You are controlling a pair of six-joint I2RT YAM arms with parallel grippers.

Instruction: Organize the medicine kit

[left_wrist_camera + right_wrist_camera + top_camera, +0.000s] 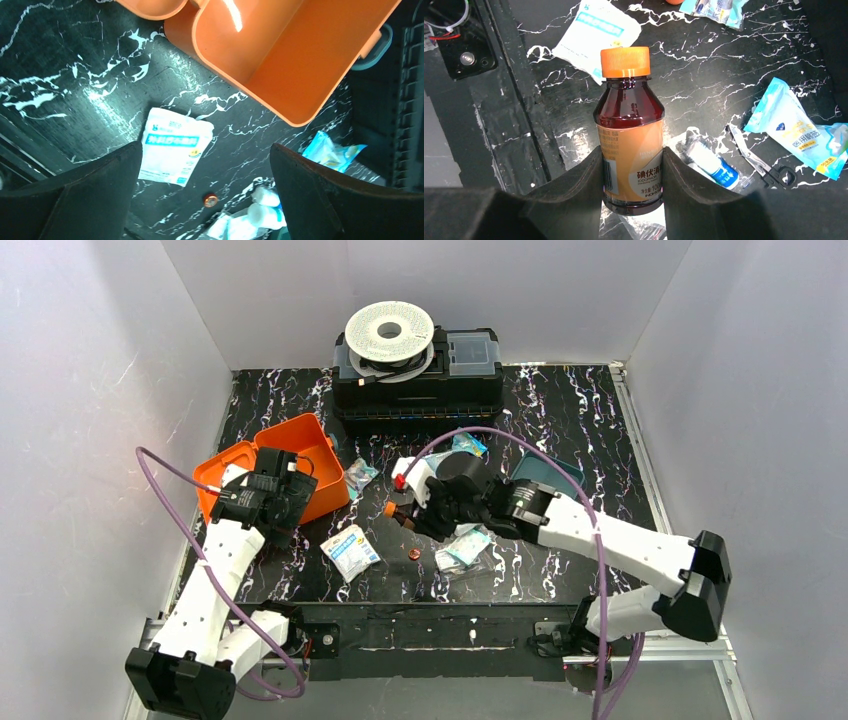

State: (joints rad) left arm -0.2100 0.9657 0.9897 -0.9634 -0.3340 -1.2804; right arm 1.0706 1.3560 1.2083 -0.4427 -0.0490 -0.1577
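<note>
Right wrist view: your right pincer [631, 169] pinches a dark brown plastic bottle [629, 115] with an orange cap over the black marbled counter [704, 70]. Your left pincer [205, 150] hangs spread wide above a white sachet [172, 152]. Beyond it, the orange hinged plastic medicine kit [280, 55] lies open at the counter's left.

The medicine kit [305, 462], a small orange plastic box with rounded corners, is lying open at the left of the top view, its two halves sitting side by side, hollows facing up. In the left wrist view its deeper half is filling the upper right, with the teal-grey latch [378, 46] showing at its right edge.
</note>
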